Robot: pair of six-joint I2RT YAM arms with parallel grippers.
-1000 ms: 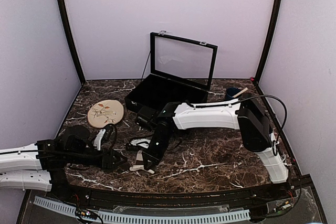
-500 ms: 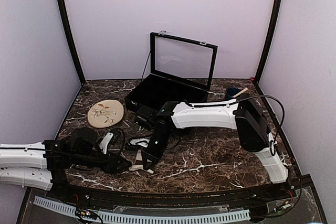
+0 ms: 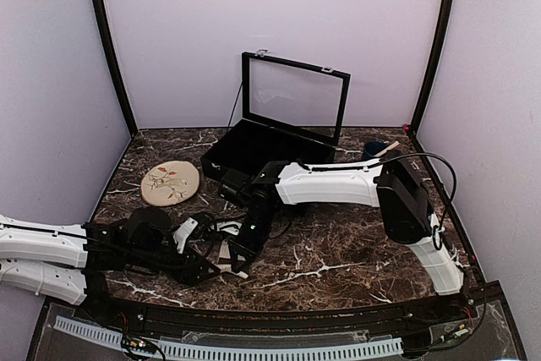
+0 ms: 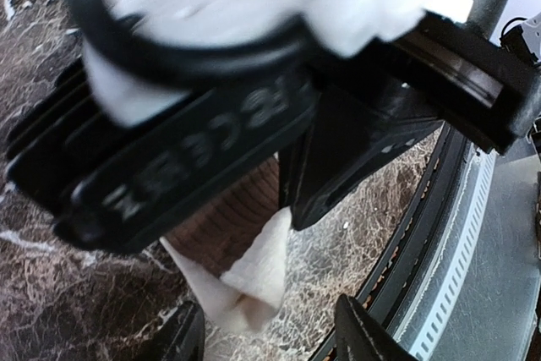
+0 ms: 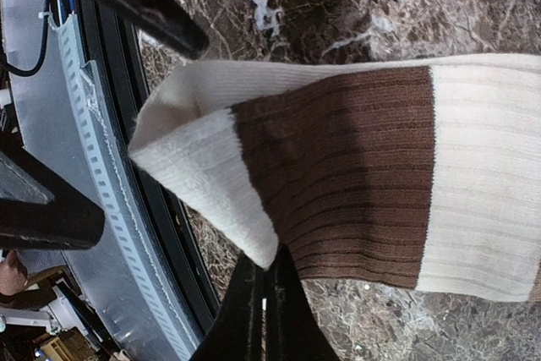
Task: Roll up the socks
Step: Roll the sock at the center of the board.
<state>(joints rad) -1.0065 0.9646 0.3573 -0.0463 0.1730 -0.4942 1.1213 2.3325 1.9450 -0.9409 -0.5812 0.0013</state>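
The cream-beige sock (image 3: 225, 253) with a dark brown band lies near the table's front, left of centre. My right gripper (image 3: 239, 261) is shut on the sock's edge, where the brown band meets the cream end (image 5: 355, 166). Its fingers (image 5: 254, 310) are pressed together under the fabric. My left gripper (image 3: 207, 270) has come in from the left. It is open, with its fingertips (image 4: 182, 336) apart on either side of the sock's cream end (image 4: 254, 281). The black right gripper body fills the top of the left wrist view. The magenta-pink sock is not in view.
A round beige leaf-pattern plate (image 3: 170, 183) lies at the back left. A black case (image 3: 262, 145) with its glass lid raised stands at the back centre. A small blue cup (image 3: 376, 150) with a stick stands at the back right. A black and white rail (image 3: 228, 348) runs along the front edge.
My left arm has moved right along the front of the table until its open jaws are at the sock's end. My right gripper has barely moved and still holds the sock.
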